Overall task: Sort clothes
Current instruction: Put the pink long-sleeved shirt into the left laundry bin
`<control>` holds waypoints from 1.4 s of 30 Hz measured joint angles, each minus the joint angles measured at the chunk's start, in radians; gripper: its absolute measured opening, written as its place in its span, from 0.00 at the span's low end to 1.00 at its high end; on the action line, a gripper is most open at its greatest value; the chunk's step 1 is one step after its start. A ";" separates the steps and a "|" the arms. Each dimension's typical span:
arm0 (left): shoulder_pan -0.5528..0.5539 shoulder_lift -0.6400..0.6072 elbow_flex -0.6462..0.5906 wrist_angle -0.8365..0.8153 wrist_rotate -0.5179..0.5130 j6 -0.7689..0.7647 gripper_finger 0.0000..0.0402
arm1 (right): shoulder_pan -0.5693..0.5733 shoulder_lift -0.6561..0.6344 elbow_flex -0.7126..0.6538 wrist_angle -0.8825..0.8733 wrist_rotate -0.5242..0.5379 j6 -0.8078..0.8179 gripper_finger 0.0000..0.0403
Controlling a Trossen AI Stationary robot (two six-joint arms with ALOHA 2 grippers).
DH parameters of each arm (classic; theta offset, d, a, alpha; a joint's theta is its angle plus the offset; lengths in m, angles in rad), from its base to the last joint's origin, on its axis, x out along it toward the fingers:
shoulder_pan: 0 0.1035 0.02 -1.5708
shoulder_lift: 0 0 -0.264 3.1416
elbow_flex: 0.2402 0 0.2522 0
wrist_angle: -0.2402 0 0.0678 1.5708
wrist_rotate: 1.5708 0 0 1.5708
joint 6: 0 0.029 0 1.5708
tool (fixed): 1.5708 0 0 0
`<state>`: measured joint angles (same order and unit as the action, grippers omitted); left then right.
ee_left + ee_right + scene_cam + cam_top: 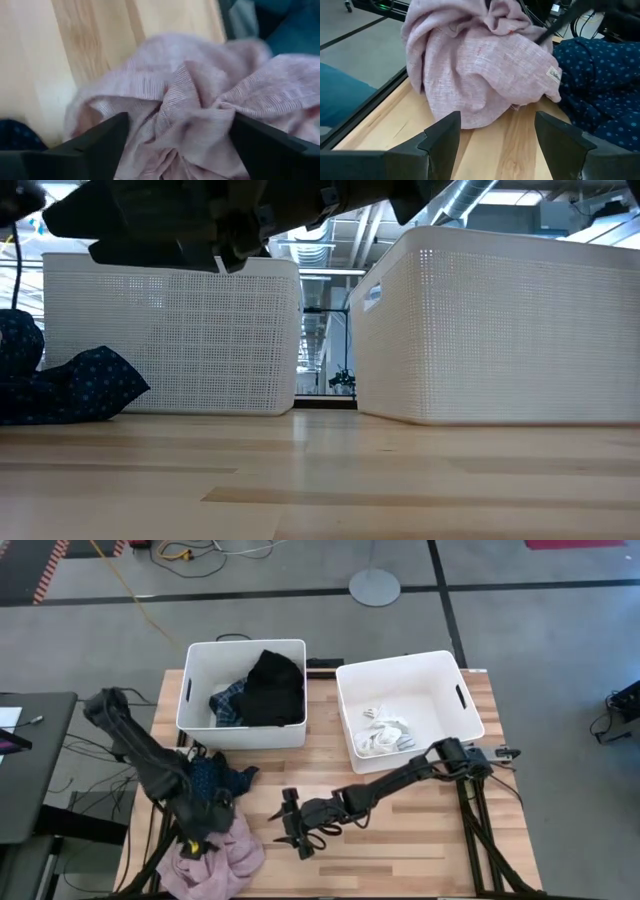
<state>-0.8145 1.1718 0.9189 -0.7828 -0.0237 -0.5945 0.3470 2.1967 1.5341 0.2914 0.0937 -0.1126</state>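
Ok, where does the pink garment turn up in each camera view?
High view: pink garment at the table's lower-left corner, under the left gripper.
Low view: not in it.
Left wrist view: fills the picture, between that gripper's open fingers.
Right wrist view: heaped ahead of the open right gripper, centre top.
Shared landmark: the navy dotted garment beside it, also in the right wrist view.

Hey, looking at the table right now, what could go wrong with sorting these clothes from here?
1. The pink garment lies at the table's front-left corner, partly over the edge; a poor grab by the open left gripper above it might push it off.
2. The navy garment lies against the pink one, so lifting the pink one may drag both.
3. The right gripper, open and pointing at the pile, could collide with the left arm.
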 joint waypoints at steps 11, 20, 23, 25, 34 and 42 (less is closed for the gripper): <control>-0.069 0.260 0.000 -0.002 0.014 -0.049 0.91 | 0.011 0.000 0.000 -0.008 0.000 0.008 0.67; -0.109 0.396 0.002 0.101 -0.007 -0.051 0.80 | 0.014 0.000 0.000 -0.051 0.000 0.035 0.67; -0.116 0.414 0.002 0.137 -0.030 -0.033 0.63 | 0.020 0.000 0.000 -0.058 0.000 0.042 0.67; -0.121 0.417 0.002 0.159 -0.054 -0.014 0.48 | 0.026 0.000 0.000 -0.058 0.000 0.051 0.67; -0.120 0.421 0.000 0.270 -0.157 0.114 0.13 | 0.054 -0.027 -0.001 -0.186 0.000 0.108 0.67; -0.115 0.376 -0.003 0.301 -0.373 0.194 0.13 | 0.091 -0.108 -0.001 -0.250 0.011 0.117 0.67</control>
<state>-0.9298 1.5475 0.9161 -0.4820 -0.3964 -0.4005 0.4381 2.0889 1.5333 0.0418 0.1043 0.0048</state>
